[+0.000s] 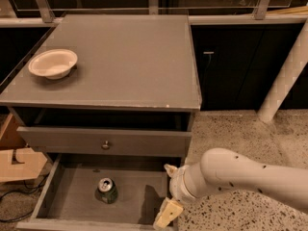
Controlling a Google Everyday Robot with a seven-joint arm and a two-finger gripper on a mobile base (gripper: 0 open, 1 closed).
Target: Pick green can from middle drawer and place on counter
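Observation:
The green can (pixel 107 190) stands upright on the floor of the pulled-out middle drawer (pixel 72 198), left of centre, silver top showing. My gripper (pixel 167 191) is at the drawer's right side, over its right wall, to the right of the can and apart from it. Its two cream fingers (pixel 167 214) are spread open with nothing between them. The white arm runs off to the lower right. The counter (pixel 125 57) is the flat grey top of the cabinet above.
A white bowl (pixel 53 63) sits on the counter's left side. A shut drawer front with a round knob (pixel 106 145) is above the open drawer. A wooden piece (pixel 17 162) lies left of the cabinet; a white post (pixel 284 81) stands at the right.

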